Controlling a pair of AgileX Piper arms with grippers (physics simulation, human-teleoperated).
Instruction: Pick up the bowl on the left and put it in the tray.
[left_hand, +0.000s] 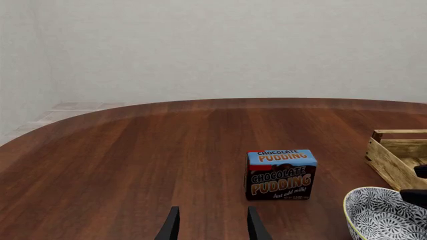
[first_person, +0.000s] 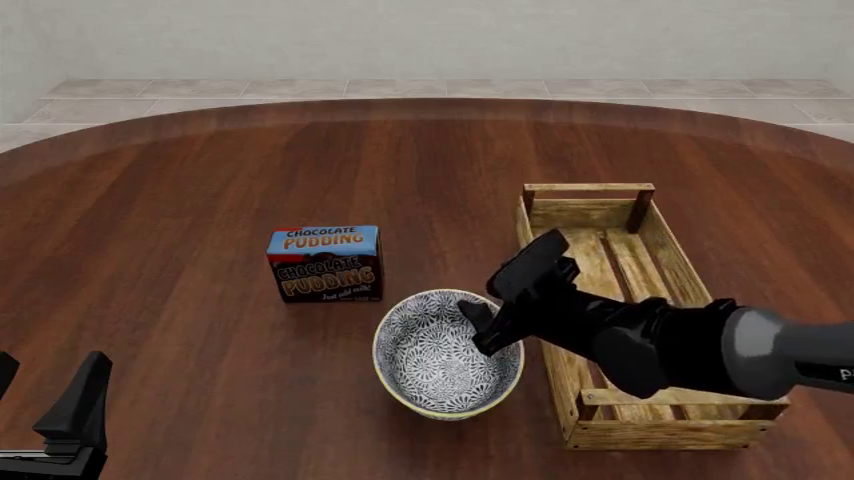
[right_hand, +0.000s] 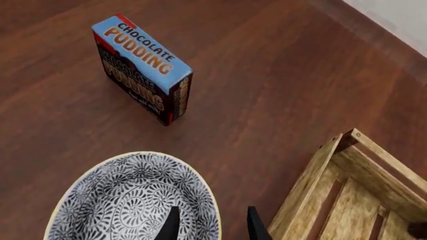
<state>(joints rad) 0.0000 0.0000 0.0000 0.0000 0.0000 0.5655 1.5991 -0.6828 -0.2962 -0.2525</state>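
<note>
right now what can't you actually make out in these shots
- Right pincer contact with the bowl: right wrist view shows fingertips straddling the rim, edge cuts off the rest; closure unclear.
- Tray near-left wall: front view, right arm covers it.
- Left pincer: front view, bottom edge cuts it; left wrist view shows only the tips, apart.
- Pudding box small print: too small everywhere.

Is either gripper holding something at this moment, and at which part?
Nothing is held. The right gripper has open jaws straddling the rim of the round blue-and-white patterned ceramic bowl, not closed. The left gripper is open over bare table.
</note>
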